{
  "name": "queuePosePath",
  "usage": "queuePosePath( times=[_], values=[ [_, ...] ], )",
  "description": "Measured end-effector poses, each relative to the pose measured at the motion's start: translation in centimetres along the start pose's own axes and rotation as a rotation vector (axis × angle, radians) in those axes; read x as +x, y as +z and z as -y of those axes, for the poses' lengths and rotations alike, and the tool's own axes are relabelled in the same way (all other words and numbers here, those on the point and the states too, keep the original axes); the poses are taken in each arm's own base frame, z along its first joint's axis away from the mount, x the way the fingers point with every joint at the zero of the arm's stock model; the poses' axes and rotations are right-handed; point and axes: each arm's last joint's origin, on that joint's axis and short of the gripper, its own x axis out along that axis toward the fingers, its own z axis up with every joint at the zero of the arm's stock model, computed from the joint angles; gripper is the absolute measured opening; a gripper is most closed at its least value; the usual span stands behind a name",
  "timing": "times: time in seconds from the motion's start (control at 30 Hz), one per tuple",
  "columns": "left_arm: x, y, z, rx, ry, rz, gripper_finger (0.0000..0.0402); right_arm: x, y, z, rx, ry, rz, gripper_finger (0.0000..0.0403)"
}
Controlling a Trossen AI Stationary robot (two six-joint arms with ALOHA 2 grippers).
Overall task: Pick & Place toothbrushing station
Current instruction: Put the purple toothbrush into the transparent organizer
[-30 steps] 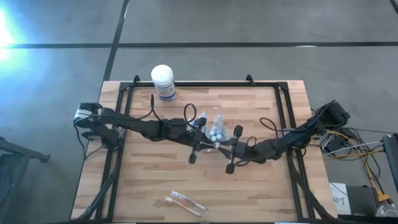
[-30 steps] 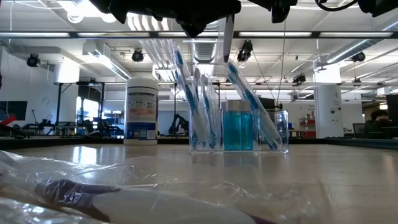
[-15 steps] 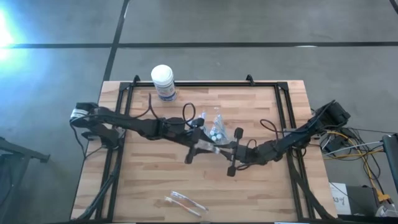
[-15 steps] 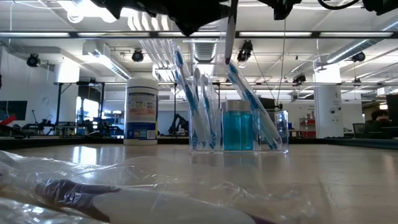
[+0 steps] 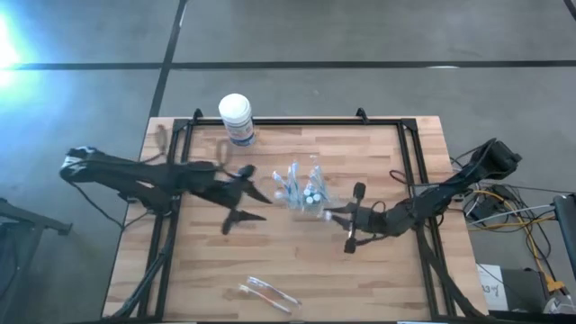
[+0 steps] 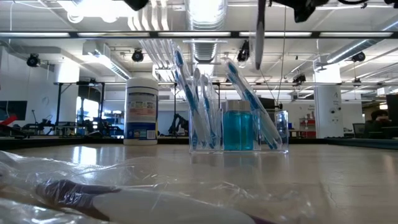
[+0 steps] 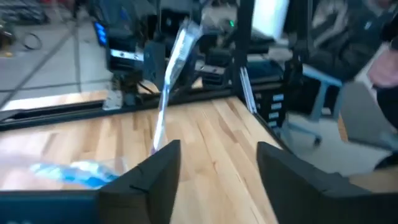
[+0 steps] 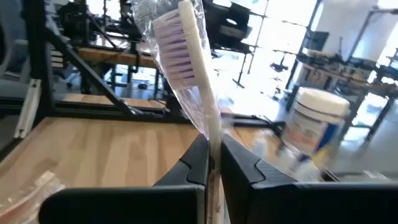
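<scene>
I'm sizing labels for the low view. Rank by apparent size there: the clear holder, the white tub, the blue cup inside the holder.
Largest to smallest:
1. Clear holder
2. White tub
3. Blue cup
The tub stands farther from the camera than the holder, so its true size may be closer than it looks.

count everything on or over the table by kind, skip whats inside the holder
clear toothbrush holder: 1
white tub: 1
wrapped toothbrush, in right gripper: 1
clear plastic packet: 1
total: 4
</scene>
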Motion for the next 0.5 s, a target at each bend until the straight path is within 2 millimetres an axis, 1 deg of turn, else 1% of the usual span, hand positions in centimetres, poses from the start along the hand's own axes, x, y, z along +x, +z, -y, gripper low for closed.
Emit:
queuePosePath(
  times=[0.07, 0.13, 0.3, 0.33, 0.43, 0.5],
  values=[
    [-2.1, -0.6, 0.5, -0.021, 0.020, 0.036, 0.0187, -0.7, -0.2, 0.7, 0.021, -0.005, 0.000, 0.0014],
    [-4.0, -1.4, 0.8, -0.042, 0.028, 0.072, 0.0146, -1.4, -0.4, 1.3, 0.026, -0.007, 0.001, 0.0014],
    [-7.9, -2.6, 1.3, -0.056, 0.038, 0.229, 0.0024, -2.3, -1.8, 3.5, 0.038, -0.054, -0.019, 0.0014],
    [-8.5, -3.1, 1.3, -0.053, 0.040, 0.245, 0.0013, -2.4, -2.2, 4.0, 0.045, -0.072, -0.024, 0.0014],
    [-9.6, -4.6, 1.4, -0.066, 0.072, 0.274, 0.0010, -2.4, -3.5, 5.3, 0.089, -0.123, -0.044, 0.0013],
    [-10.0, -5.7, 1.4, -0.082, 0.086, 0.278, 0.0008, -2.3, -4.1, 5.9, 0.123, -0.154, -0.044, 0.0013]
  ],
)
